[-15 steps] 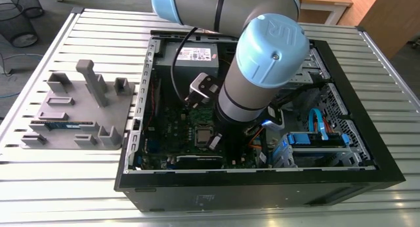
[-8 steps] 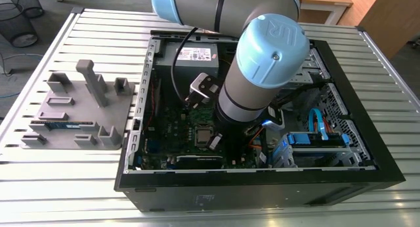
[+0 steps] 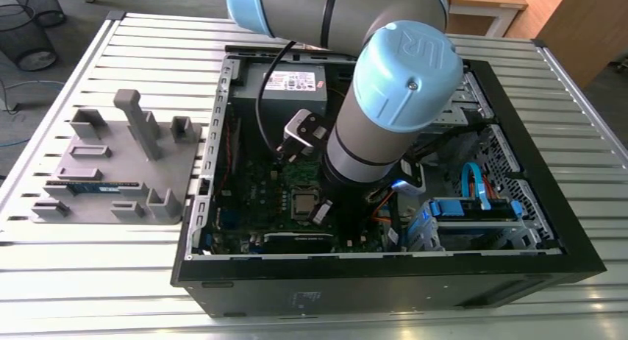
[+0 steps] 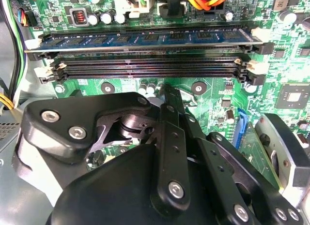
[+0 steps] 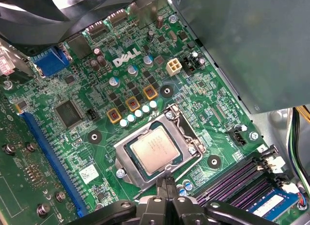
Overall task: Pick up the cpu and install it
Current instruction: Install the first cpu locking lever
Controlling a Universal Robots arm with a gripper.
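Desk (image 3: 88, 281): slatted metal. Open computer case (image 3: 393, 281) sits across its middle. Grey fixture plate (image 3: 123, 163) sits toward desk edge at exterior view's left.

My arm (image 3: 378, 134) goes down into case.

Motherboard (image 5: 72, 152) lies flat on case floor.

My hand (image 5: 167, 181): fingers pressed together, pinching nothing. Tips are by socket (image 5: 123, 159) rim; cannot tell if touching.

Cpu (image 5: 156, 148) lies flat in socket, metal top up.

I judge cpu light, stiff, slick on top and fragile underneath. I'd take it by opposite side edges and keep it level.
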